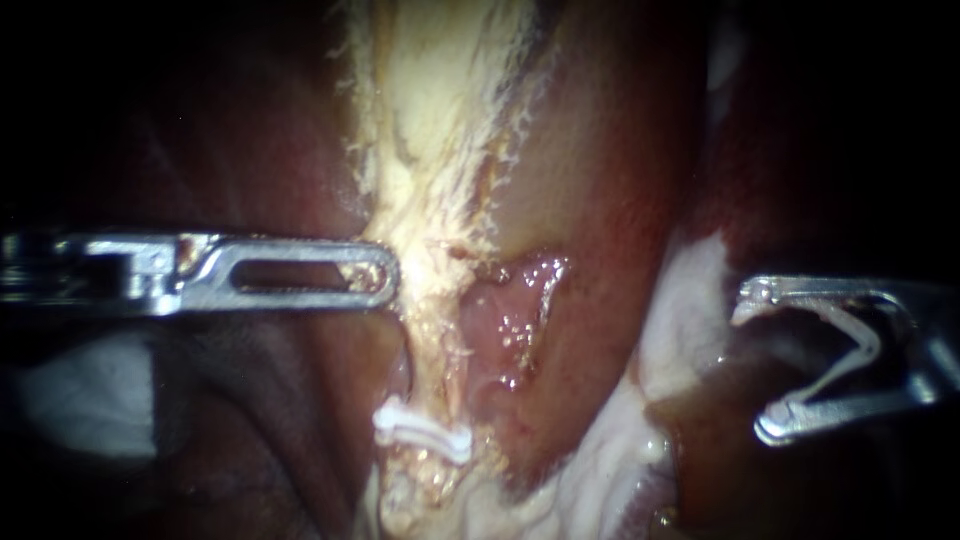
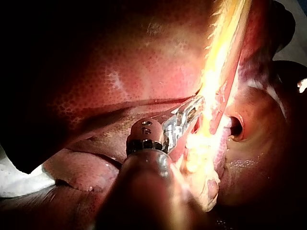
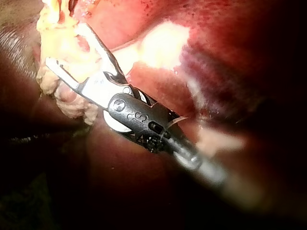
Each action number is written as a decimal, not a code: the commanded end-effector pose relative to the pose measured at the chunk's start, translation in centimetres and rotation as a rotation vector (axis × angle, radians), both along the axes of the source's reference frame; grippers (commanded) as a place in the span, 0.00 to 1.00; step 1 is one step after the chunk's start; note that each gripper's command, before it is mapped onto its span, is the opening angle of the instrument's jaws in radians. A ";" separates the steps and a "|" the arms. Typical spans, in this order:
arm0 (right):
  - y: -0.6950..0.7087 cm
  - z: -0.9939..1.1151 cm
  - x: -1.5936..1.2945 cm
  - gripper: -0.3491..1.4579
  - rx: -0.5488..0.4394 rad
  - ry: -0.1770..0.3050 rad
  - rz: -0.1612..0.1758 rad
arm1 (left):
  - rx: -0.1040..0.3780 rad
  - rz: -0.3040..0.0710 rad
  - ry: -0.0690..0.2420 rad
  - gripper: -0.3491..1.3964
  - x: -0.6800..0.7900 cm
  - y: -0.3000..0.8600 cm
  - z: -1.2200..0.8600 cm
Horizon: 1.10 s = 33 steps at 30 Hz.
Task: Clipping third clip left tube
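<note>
Closest to the lens in the endoscope view is my right instrument (image 1: 760, 362). Its jaws stand wide apart with a loaded clip (image 1: 845, 372) seated between them, one white leg along each jaw, open in a V. It hangs well apart from the tube (image 1: 432, 345), a pale yellowish strand running down between folds of the liver (image 1: 250, 430). My left instrument (image 1: 380, 275) rests its tip against that strand; whether it has hold of it I cannot tell. Below that tip a placed clip (image 1: 424, 430) crosses the tube, closed. I can make out no other clip for certain.

From the left wrist view, the left instrument meets the bright strand at its tip, and its hold is just as unclear.

From the right wrist view, the right instrument gapes toward yellowish fatty tissue (image 3: 57, 28) ahead of it, with no tube between the jaws.

The clip looks loaded and ready. What is left, I judge, is the approach, the straddling of the tube and the squeeze.
</note>
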<state>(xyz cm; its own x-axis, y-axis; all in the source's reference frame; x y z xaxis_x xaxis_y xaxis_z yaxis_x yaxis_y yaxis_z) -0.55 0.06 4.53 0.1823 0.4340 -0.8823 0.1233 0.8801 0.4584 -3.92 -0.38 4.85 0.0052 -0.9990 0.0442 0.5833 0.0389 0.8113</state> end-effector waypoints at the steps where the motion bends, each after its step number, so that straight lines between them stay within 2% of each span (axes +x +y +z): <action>1: 0.01 -0.01 0.00 0.52 0.000 0.000 -0.001 | 0.000 0.000 0.000 0.00 0.00 0.00 0.00; 10: 0.00 -0.01 0.01 0.52 0.000 0.000 0.000 | 0.000 0.001 -0.001 0.00 0.02 0.00 -0.01; 13: -0.01 0.00 0.03 0.52 0.001 0.003 -0.003 | 0.001 0.001 0.000 0.00 0.08 0.02 -0.06; 19: -0.06 0.09 0.17 0.52 0.028 0.000 -0.003 | 0.000 -0.012 0.012 0.00 0.30 0.12 -0.26; 22: -0.10 0.17 0.31 0.52 0.045 -0.001 -0.006 | 0.001 -0.016 0.015 0.00 0.37 0.16 -0.36; 27: -0.21 0.35 0.61 0.52 0.083 -0.016 -0.029 | 0.003 -0.021 0.024 0.00 0.42 0.17 -0.48; 33: -0.30 0.55 1.01 0.52 0.119 -0.019 -0.039 | 0.003 -0.023 0.025 0.00 0.43 0.17 -0.53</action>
<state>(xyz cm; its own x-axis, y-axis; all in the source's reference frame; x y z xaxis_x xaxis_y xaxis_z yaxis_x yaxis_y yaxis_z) 0.51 -0.25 5.11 0.2183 0.5327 -0.8177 0.1448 0.8109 0.5670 -3.49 -0.21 4.32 -0.0164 -0.9990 0.0411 0.6038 0.0228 0.7968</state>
